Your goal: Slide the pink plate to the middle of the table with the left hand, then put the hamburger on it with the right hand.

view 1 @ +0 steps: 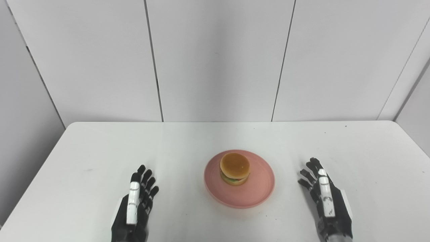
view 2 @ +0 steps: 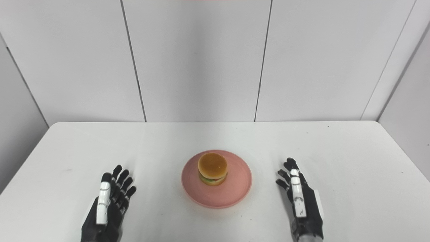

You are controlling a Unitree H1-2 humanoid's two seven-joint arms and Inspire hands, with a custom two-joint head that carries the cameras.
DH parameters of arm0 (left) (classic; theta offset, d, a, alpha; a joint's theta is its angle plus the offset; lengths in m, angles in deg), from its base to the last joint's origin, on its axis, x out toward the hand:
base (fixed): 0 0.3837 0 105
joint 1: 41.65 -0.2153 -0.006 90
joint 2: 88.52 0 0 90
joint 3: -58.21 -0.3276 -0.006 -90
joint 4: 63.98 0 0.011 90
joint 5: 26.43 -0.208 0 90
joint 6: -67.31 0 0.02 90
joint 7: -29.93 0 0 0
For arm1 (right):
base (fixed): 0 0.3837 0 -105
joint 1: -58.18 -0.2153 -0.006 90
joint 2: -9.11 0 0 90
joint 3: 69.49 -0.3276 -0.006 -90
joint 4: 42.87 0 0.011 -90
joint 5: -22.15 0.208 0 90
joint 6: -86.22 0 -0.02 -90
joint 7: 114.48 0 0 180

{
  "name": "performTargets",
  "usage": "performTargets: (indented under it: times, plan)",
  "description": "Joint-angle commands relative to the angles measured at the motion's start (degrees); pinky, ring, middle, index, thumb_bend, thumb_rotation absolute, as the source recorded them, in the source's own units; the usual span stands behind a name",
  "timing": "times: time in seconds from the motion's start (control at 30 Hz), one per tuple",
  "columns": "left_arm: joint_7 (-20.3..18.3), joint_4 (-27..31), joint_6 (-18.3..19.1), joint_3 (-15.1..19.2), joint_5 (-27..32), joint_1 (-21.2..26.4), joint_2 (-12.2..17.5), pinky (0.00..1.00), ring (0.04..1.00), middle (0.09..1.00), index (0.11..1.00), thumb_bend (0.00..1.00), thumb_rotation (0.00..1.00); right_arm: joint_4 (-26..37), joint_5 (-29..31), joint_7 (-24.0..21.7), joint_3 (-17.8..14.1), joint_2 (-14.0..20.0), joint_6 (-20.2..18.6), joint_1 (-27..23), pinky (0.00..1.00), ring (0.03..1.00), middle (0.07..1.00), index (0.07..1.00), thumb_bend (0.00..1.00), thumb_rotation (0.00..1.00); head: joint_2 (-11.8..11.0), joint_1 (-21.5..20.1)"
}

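A pink plate (view 1: 255, 191) lies near the middle of the white table (view 1: 100, 151), toward its front. A hamburger (view 1: 234, 168) with a golden bun stands upright on the plate, near its middle. My left hand (view 1: 136, 201) rests low at the front left, well left of the plate, open with its fingers spread and nothing in it. My right hand (view 1: 324, 198) sits at the front right, about as far from the plate on the other side, also open and holding nothing. Both hands stay apart from the plate.
White wall panels (view 1: 215, 60) rise straight behind the table's far edge. The table's rounded back corners show at left and right. Nothing else stands on the tabletop.
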Motion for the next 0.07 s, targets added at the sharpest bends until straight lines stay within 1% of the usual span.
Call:
performTargets:
  times: [0.0, 0.03]
  plan:
    - [-1.9, 0.1, -2.0, 0.1, 1.6, -1.8, 1.0, 1.00, 1.000, 1.000, 1.000, 0.75, 0.91, -0.4, 0.8, -0.3, -0.1, -0.9, 0.7, 2.8, 0.81, 0.836, 0.895, 0.884, 0.71, 0.94, -0.6, -0.5]
    - [-2.4, -0.4, -2.7, 0.3, 2.0, -2.4, 1.3, 1.00, 1.000, 1.000, 1.000, 0.76, 0.91, -0.3, 1.1, -0.2, -0.1, -1.3, 0.7, 3.4, 0.81, 0.838, 0.891, 0.881, 0.71, 0.94, -0.8, -0.8]
